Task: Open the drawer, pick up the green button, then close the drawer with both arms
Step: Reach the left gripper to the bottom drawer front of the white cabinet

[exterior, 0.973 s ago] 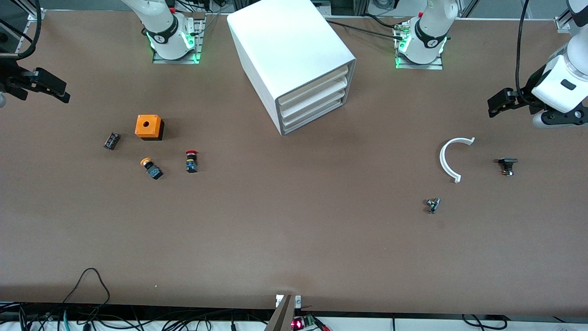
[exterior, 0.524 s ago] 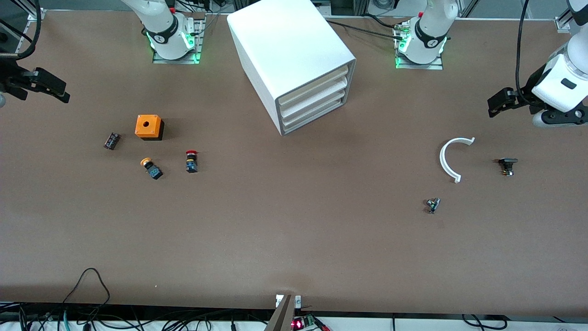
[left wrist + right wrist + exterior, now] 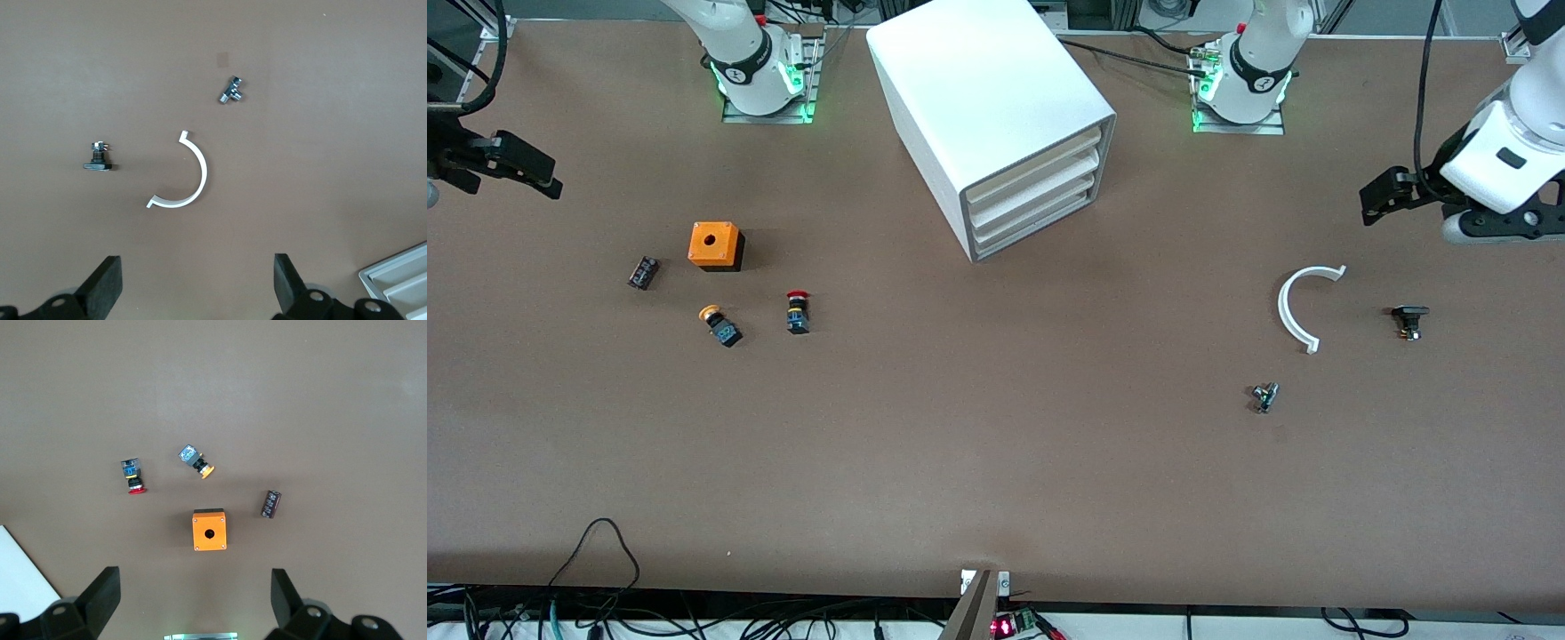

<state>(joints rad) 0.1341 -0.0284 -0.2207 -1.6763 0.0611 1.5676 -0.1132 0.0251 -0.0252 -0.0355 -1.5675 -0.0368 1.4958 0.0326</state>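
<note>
The white cabinet (image 3: 987,98) stands in the middle of the table near the arms' bases. All its drawers are pushed in; the drawer (image 3: 1036,224) is the lowest one, and a corner of the drawer fronts (image 3: 400,283) shows in the left wrist view. The button is hidden. My left gripper (image 3: 1371,203) hangs open and empty over the table at the left arm's end, with fingers (image 3: 107,287) wide apart. My right gripper (image 3: 547,178) hangs open and empty over the right arm's end, its fingers (image 3: 103,600) spread too.
At the right arm's end lie an orange box (image 3: 715,244), an orange-capped button (image 3: 720,325), a red-capped button (image 3: 797,311) and a small dark cylinder (image 3: 643,272). At the left arm's end lie a white curved piece (image 3: 1303,307), a black part (image 3: 1408,320) and a metal fitting (image 3: 1264,396).
The left gripper has shifted a little toward the cabinet and the bases. The right arm has barely moved.
</note>
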